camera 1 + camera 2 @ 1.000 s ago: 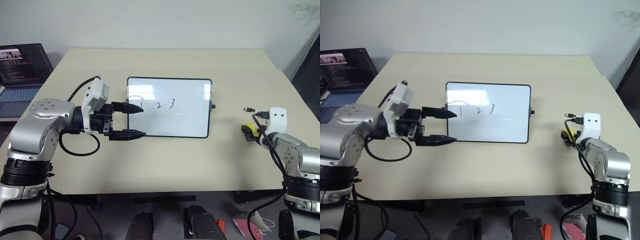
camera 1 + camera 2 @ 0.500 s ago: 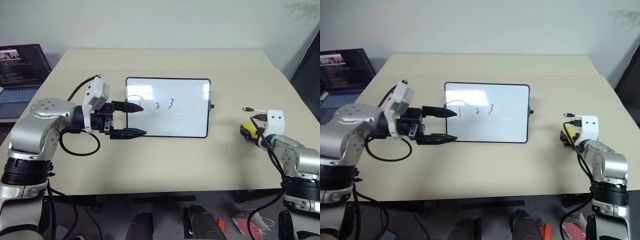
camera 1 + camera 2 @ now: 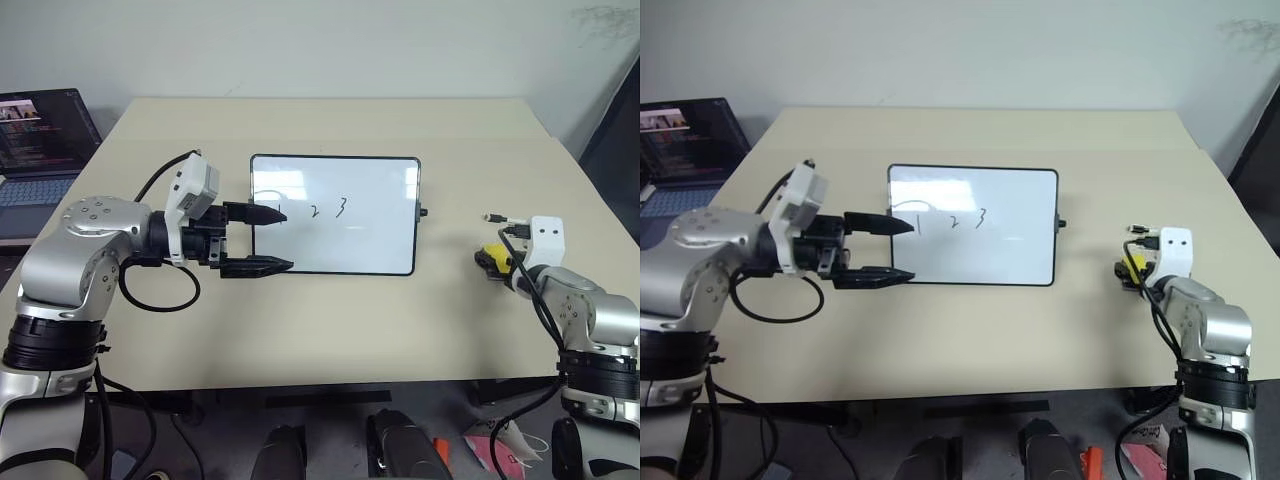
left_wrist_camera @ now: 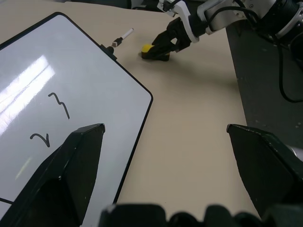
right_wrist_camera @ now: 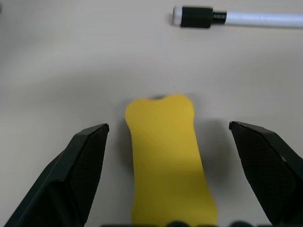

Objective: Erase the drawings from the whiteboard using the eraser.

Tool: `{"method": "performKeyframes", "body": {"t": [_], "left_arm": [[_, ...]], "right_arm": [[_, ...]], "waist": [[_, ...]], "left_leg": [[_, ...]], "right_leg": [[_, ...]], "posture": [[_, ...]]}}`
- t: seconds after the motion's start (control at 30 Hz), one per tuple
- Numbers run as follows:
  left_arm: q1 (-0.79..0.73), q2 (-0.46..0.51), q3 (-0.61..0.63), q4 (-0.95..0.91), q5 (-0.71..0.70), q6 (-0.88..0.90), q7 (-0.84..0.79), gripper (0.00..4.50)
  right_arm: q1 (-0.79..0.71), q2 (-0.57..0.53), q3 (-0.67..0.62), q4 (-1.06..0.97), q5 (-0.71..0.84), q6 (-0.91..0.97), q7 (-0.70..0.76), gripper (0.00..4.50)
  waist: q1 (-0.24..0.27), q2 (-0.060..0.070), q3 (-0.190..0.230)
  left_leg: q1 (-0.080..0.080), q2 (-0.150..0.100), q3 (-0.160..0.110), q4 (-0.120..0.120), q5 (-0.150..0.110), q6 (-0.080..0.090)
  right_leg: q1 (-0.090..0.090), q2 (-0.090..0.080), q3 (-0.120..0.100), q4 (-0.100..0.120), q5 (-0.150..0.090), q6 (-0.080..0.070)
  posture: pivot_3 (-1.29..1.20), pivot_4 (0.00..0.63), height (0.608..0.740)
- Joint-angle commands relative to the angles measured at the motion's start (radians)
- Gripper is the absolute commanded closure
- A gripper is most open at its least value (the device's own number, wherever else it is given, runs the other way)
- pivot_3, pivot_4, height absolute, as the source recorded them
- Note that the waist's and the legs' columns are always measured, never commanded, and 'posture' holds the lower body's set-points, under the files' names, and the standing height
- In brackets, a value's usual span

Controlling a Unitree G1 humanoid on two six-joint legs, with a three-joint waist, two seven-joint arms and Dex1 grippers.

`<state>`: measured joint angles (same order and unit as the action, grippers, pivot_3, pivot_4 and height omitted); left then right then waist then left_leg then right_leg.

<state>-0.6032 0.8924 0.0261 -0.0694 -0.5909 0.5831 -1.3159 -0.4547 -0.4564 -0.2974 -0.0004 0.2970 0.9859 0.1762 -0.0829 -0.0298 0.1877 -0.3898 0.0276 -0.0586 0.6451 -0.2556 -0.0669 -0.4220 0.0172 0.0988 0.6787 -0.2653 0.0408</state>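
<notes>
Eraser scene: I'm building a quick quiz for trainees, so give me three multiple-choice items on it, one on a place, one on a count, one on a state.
1. Where does the eraser lie?
A. on the whiteboard
B. on the table, right of the whiteboard
C. on the laptop

2. How many drawings are on the whiteboard?
A. one
B. three
C. five

3. How does the right gripper stand?
A. open, a finger on each side of the eraser
B. shut on the pen
C. shut on the eraser

Answers: 1 B, it sits on the table near the pen. 2 B, the figures read 1, 2, 3. 3 A, bare table shows between each finger and the eraser.
</notes>
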Motion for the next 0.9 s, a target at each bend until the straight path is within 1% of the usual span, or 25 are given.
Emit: {"method": "performKeyframes", "body": {"t": [0.03,0.77,0.9], "left_arm": [[-0.024,0.0,0.029,-0.029,-0.016,0.003,0.008,0.0],[-0.024,-0.004,0.028,-0.042,-0.017,0.018,0.026,0.0],[-0.022,-0.009,0.031,-0.046,-0.02,0.019,0.034,0.0]], "right_arm": [[-0.024,-0.026,-0.029,0.001,0.005,-0.029,0.014,0.19],[-0.036,-0.028,-0.001,0.034,0.007,-0.047,0.046,0.19],[-0.024,-0.011,-0.015,0.005,0.021,-0.109,0.074,0.19]], "waist": [[0.0,0.0,0.0],[0.0,0.0,0.0],[0.0,0.0,0.0]], "left_leg": [[0.0,0.0,0.0,0.0,0.0,0.0],[0.0,0.0,0.0,0.0,0.0,0.0],[0.0,0.0,0.0,0.0,0.0,0.0]], "right_leg": [[0.0,0.0,0.0,0.0,0.0,0.0],[0.0,0.0,0.0,0.0,0.0,-0.001],[0.0,0.0,0.0,0.001,0.0,-0.001]], "posture": [[0.0,0.15,0.74],[0.0,0.15,0.74],[0.0,0.15,0.74]]}}
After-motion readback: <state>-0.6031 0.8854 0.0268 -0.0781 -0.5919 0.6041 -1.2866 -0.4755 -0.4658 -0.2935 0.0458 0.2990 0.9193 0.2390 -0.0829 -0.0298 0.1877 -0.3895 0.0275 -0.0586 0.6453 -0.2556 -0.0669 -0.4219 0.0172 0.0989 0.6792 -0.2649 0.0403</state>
